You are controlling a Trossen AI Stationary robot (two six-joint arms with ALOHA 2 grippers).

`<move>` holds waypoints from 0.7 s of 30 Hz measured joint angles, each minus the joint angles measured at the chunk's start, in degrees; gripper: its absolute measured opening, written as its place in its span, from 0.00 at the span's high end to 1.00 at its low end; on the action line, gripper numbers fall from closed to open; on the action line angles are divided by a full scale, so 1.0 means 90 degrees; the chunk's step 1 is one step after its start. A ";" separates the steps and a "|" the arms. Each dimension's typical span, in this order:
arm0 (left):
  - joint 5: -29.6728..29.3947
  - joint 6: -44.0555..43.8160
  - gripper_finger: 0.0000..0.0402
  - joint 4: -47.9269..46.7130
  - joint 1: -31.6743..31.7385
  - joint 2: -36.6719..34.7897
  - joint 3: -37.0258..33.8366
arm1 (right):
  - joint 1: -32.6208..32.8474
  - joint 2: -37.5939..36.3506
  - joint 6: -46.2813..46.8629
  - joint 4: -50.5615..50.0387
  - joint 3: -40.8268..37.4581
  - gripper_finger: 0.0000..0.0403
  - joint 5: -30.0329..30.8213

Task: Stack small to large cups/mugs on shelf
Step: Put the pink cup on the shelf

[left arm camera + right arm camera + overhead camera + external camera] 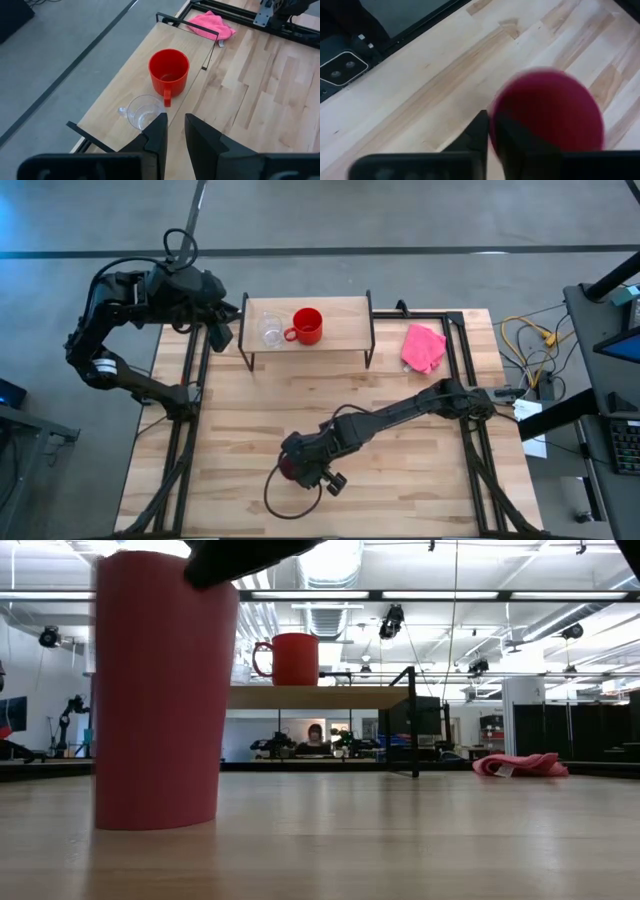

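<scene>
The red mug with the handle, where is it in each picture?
High view: the red mug stands on the shelf, right of the glass cup.
Low view: on the shelf top, center-left, behind the tall pink cup.
Left wrist view: mid-picture, on the shelf, by the glass cup.
Right wrist view: not in it.
Shared landmark: the pink cloth, lying beyond the shelf's end.

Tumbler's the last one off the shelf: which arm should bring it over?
Right. Its gripper is already down over the magenta tumbler near the table's front; the left gripper waits by the shelf.
</scene>
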 joint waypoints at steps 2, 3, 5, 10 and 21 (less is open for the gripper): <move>0.0000 0.0000 0.87 0.0000 0.0000 0.0000 0.0000 | 0.0000 -0.0004 0.0002 0.0007 -0.0047 0.97 0.0001; 0.0000 0.0000 0.87 0.0000 0.0000 0.0000 0.0000 | 0.0000 -0.0006 0.0002 0.0025 -0.0079 0.97 -0.0001; 0.0000 0.0000 0.87 0.0000 0.0000 0.0000 0.0000 | 0.0000 -0.0024 0.0002 0.0054 -0.0154 0.97 -0.0005; 0.0000 0.0000 0.87 0.0000 0.0005 0.0000 0.0000 | 0.0000 -0.0041 0.0032 0.0013 -0.0154 0.98 0.0102; 0.0002 0.0000 0.87 -0.0003 0.0002 -0.0007 0.0000 | -0.0033 -0.0306 0.0853 -0.2903 0.1244 0.98 0.1114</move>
